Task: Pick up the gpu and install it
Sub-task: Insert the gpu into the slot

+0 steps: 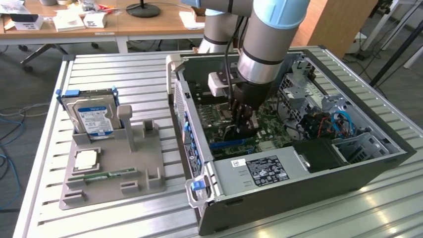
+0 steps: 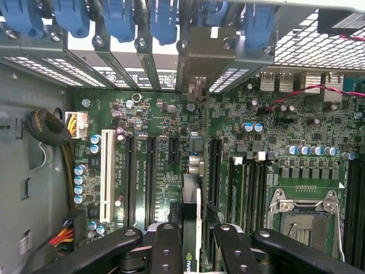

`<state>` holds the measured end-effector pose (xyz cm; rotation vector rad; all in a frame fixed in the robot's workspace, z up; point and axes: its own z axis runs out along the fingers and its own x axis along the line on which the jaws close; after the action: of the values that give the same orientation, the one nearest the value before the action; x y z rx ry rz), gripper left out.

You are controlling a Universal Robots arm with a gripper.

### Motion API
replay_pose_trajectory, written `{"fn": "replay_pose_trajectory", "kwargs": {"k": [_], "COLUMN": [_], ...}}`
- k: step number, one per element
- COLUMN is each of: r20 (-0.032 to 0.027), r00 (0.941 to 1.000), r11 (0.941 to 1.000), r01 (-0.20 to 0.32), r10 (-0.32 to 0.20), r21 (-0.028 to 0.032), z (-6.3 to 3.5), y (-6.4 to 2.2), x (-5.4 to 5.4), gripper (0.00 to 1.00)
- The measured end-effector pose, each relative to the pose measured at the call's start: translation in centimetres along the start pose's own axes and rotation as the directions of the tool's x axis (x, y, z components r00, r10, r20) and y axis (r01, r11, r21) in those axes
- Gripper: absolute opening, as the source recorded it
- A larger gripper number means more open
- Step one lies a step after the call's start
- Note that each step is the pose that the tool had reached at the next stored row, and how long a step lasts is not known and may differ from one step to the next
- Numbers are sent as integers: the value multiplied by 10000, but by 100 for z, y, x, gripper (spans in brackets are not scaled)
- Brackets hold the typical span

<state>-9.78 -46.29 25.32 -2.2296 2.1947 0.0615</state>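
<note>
Slatted worktop (image 1: 119,64), open case (image 1: 370,171): fingers (image 2: 165,251), partly closed on the gpu (image 2: 191,205), should keep it upright and parallel to the motherboard slots (image 2: 151,171).

Wooden desks (image 1: 165,26) behind slatted metal table (image 1: 112,69)

An open computer case (image 1: 343,191) lies on a slatted metal table (image 1: 330,220), with a labelled power supply (image 1: 261,171) inside and a green motherboard (image 2: 171,114) bearing a white slot (image 2: 106,174) and a processor socket (image 2: 305,220). On the exterior view's left, just beside the case, a grey holder (image 1: 129,161) carries a hard drive (image 1: 92,116) standing on end, a processor chip (image 1: 86,159) and a memory stick (image 1: 106,174) lying flat. A wooden desk (image 1: 152,25) stands behind.
</note>
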Motion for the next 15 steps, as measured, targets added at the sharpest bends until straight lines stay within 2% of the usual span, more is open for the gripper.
{"fn": "replay_pose_trajectory", "kwargs": {"k": [15], "r20": [1], "r00": [10000], "r11": [10000], "r01": [20], "r10": [-20], "r21": [6], "z": [16], "y": [19], "x": [-10], "gripper": [26]}}
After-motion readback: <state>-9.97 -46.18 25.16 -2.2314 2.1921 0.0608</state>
